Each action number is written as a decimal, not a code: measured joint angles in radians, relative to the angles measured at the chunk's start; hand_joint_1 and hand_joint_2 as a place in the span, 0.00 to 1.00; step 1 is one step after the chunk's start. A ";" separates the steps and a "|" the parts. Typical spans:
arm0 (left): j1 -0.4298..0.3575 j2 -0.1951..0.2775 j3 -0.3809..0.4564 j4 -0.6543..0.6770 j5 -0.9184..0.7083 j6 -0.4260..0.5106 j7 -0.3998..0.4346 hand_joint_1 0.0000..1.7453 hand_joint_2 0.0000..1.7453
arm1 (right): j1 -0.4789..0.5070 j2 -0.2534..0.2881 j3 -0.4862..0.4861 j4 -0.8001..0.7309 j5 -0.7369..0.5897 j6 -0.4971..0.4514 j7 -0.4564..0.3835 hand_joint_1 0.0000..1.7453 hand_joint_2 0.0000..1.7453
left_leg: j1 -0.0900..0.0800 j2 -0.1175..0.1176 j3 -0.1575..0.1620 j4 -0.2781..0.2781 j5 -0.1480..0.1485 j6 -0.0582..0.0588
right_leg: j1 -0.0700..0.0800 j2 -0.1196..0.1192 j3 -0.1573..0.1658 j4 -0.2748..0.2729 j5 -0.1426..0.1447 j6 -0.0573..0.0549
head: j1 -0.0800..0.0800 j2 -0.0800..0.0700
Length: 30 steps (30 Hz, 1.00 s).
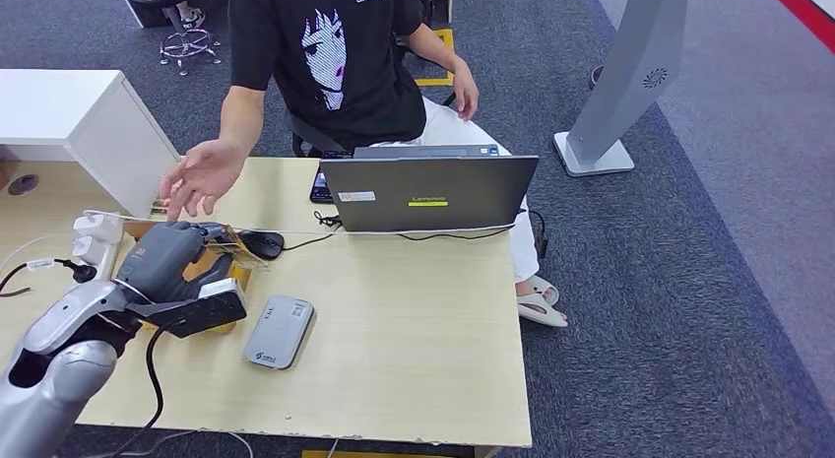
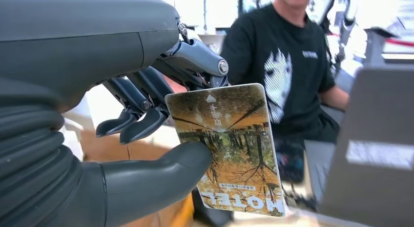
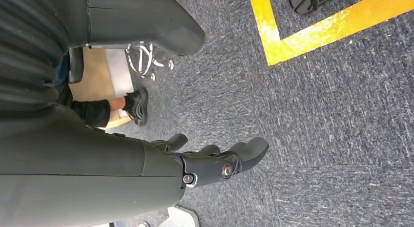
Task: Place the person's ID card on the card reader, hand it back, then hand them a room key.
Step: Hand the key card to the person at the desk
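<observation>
The robot's left hand (image 1: pixel 169 261), a dark grey many-fingered thing on a silver arm, sits at the left of the head view over the pale wooden desk (image 1: pixel 414 330), and it's got the room key, an orange-brown plastic card printed with an autumn forest and the word MOTEL (image 2: pixel 229 149), pinched between its thick grey thumb (image 2: pixel 161 171) and the darker fingers (image 2: pixel 141 124), so the card pokes out past the fingertips toward the person. In the head view the same card shows as an orange sliver just beyond the hand, left of centre, and the person's open hand (image 1: pixel 202 175) hangs just above and behind it, palm up-ish, not touching that anyone could tell. The person in the black printed T-shirt (image 1: pixel 330 54) sits at the top centre of the frame behind a grey laptop (image 1: pixel 428 192). The card reader, a flat grey rounded box (image 1: pixel 280 331), lies on the desk just right of the left hand, lower left of centre, top side bare. A black mouse (image 1: pixel 262 244) sits just above it near the laptop's cable. The right hand (image 3: pixel 215 163) hangs over grey carpet (image 3: pixel 332 129) in the right wrist view, fingers loosely apart and stretched out, holding nothing. A yellow floor stripe (image 3: pixel 312 36) runs across the upper right there.
</observation>
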 joint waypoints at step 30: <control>-0.225 -0.212 0.189 0.326 -0.163 0.232 0.086 0.00 1.00 | -0.006 0.000 0.014 0.000 0.095 -0.017 0.000 0.00 1.00 | 0.000 0.000 -0.002 0.000 0.001 0.000 | 0.000 -0.001 -0.001 0.000 0.001 -0.001 | 0.000 0.000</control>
